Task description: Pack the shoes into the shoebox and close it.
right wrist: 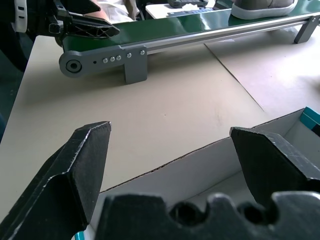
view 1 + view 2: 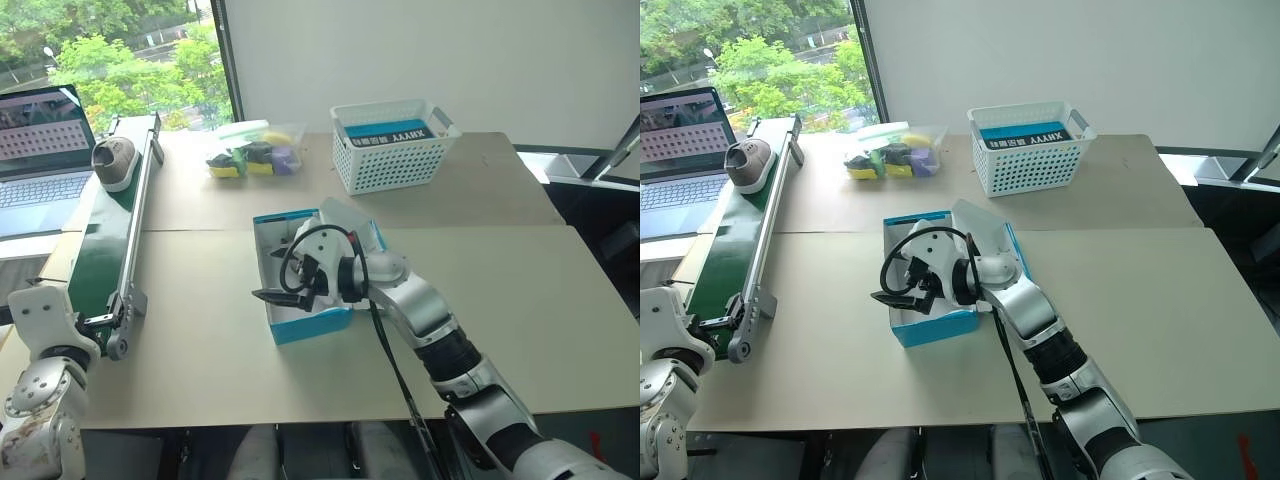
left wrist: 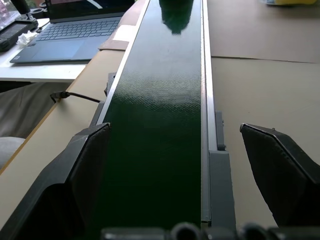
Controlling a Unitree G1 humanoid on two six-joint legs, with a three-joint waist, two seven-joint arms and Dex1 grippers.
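Note:
One grey-beige shoe [image 2: 113,160] stands on the far end of a green conveyor belt [image 2: 112,240] at the left; it also shows in the right wrist view [image 1: 260,7]. The blue shoebox [image 2: 312,322] lies open mid-table, white inside, its flap lid [image 2: 343,217] open at the right. My right gripper [image 2: 270,278] hovers open over the box's left part, pointing left, with nothing between its fingers [image 1: 90,165]. At the belt's near end my left gripper [image 3: 175,150] is open and empty, its fingers [image 3: 85,160] straddling the belt.
A white lattice basket [image 2: 392,150] with a blue-labelled pack stands at the back. A clear tub of coloured items [image 2: 255,150] sits beside it. A laptop [image 2: 40,150] rests left of the belt. Bare cardboard-coloured tabletop [image 2: 520,300] spreads to the box's right and front.

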